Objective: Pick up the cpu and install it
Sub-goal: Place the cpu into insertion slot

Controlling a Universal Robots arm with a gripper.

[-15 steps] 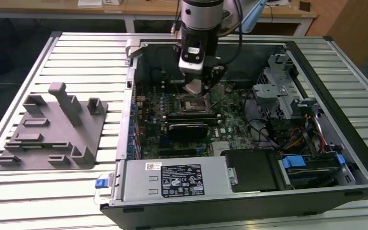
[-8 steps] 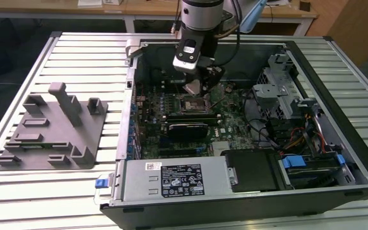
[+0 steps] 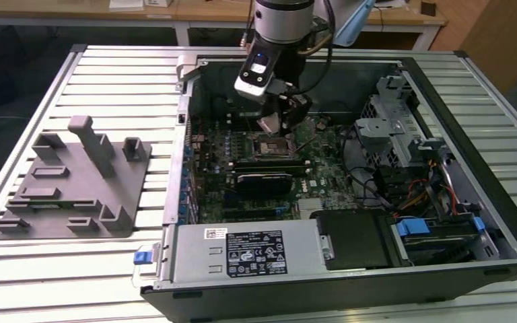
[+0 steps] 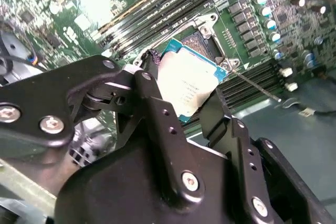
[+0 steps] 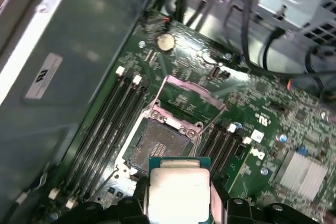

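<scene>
My gripper [image 3: 273, 125] hangs inside the open computer case, shut on the cpu [image 5: 178, 190], a flat square chip with a silvery top and a teal-green rim. Both wrist views show the cpu [image 4: 186, 85] pinched between the black fingers [image 4: 152, 103]. It is held just above the open socket [image 5: 157, 142] on the green motherboard, not seated. The socket's metal frame [image 5: 191, 100] is flipped up on the side toward the drive cage. In the exterior view the socket [image 3: 272, 145] lies directly under the fingertips.
The black case wall [image 3: 183, 134] surrounds the motherboard. Black memory slots [image 5: 113, 119] flank the socket. A drive cage and cables [image 3: 402, 134] stand at the exterior view's right, a power supply [image 3: 250, 252] in front. A grey fixture [image 3: 75, 185] sits on the slatted table.
</scene>
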